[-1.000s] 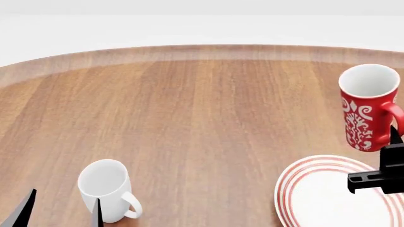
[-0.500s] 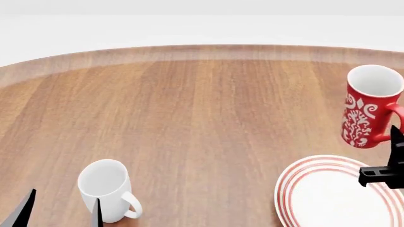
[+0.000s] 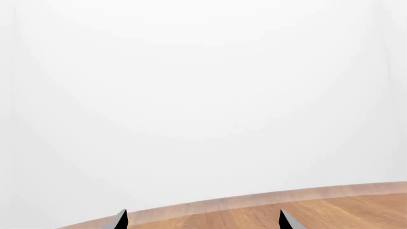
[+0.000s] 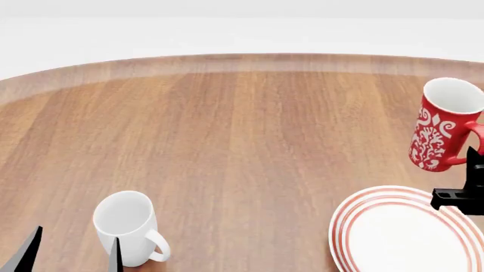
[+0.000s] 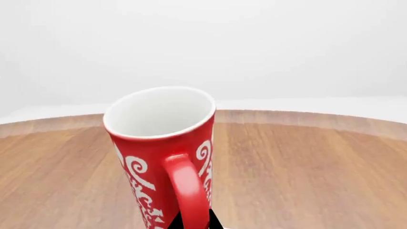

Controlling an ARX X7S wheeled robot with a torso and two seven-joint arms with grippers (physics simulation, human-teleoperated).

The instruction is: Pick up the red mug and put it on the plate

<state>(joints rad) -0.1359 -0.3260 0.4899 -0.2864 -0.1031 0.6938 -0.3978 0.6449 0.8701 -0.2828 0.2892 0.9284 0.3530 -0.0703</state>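
- the red mug [image 4: 446, 126] sits at the right edge of the head view, its base clear of the wood and the body leaning, mouth tipped toward the upper right; it reads as lifted rather than standing on the table [image 4: 226, 141].
- the right gripper [image 4: 470, 187] shows only as dark pieces at the right edge, just under the mug's handle [image 5: 186, 191]. in the right wrist view the handle fills the lower centre with a dark tip at its foot, so the gripper appears clamped on the handle, though the fingertips themselves are mostly cut off.
- the plate [image 4: 400, 229] lies in the lower right of the head view, directly below the mug in the frame and slightly left; mug and plate do not touch.
- the relation that matters: the mug hangs beyond the plate's far rim, so my judgement is that the carry must come toward the bottom of the frame and a little left, then down, with the mug's long axis brought upright first.
- the left gripper [image 4: 72, 252] rests at the lower left beside the white mug [image 4: 128, 226], jaws parted and holding nothing; its own view confirms two separated tips [image 3: 121, 219]. it is well away from the plate, so the right arm is the nearer one.
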